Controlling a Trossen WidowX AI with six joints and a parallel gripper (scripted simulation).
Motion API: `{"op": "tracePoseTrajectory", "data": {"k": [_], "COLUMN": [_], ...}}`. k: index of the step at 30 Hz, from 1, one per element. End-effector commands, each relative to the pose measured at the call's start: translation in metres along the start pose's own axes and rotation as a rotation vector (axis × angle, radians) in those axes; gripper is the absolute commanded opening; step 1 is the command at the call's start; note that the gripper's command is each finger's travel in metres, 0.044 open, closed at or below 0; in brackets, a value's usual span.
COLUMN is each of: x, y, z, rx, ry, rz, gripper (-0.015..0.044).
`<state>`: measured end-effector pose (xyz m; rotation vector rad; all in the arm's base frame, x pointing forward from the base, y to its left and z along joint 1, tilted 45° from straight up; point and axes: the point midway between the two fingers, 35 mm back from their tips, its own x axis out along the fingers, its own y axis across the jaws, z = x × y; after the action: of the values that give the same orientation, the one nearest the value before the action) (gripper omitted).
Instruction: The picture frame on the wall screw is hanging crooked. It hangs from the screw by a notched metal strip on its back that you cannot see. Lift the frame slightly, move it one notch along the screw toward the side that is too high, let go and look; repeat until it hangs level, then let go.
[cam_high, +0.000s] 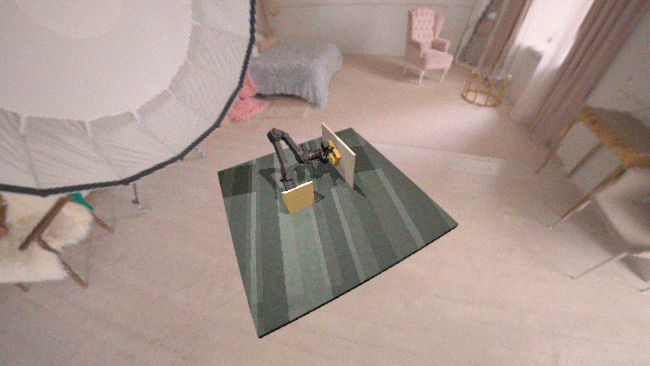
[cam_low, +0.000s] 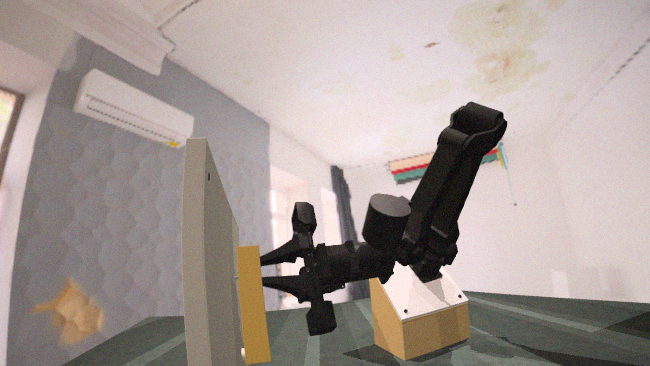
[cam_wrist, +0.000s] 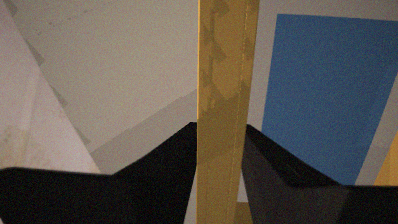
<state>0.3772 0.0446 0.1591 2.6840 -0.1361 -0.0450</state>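
Note:
The picture frame (cam_high: 337, 161) (cam_low: 254, 310) has a yellow-orange border and hangs in front of the pale upright wall panel (cam_high: 348, 165) (cam_low: 195, 250) (cam_wrist: 130, 65). My gripper (cam_high: 330, 150) (cam_low: 261, 271) (cam_wrist: 219, 131) is shut on one border bar of the frame, with a black finger on each side of the bar. The bar also shows upright in the wrist view (cam_wrist: 227, 55), with the blue picture (cam_wrist: 325, 90) to its right. In the exterior view the frame is nearly edge-on, with a narrow gap to the panel. A thin grey piece crosses that gap. The notched strip is hidden, and I cannot tell the frame's tilt.
The arm's base block (cam_high: 299, 199) (cam_low: 435, 327) stands on the dark green striped surface (cam_high: 350, 250), some way back from the panel. The panel stands close behind the frame and reaches well above it. The black arm bends high between the base and the frame.

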Motion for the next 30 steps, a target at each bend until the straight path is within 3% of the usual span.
{"op": "tracePoseTrajectory", "data": {"k": [1, 30], "x": [0.0008, 0.0009], "y": [0.0035, 0.0004], "z": [-0.0005, 0.0009], "rx": [0.001, 0.001], "ry": [0.004, 0.003], "rz": [0.014, 0.014], "gripper": [0.0000, 0.0000]}}
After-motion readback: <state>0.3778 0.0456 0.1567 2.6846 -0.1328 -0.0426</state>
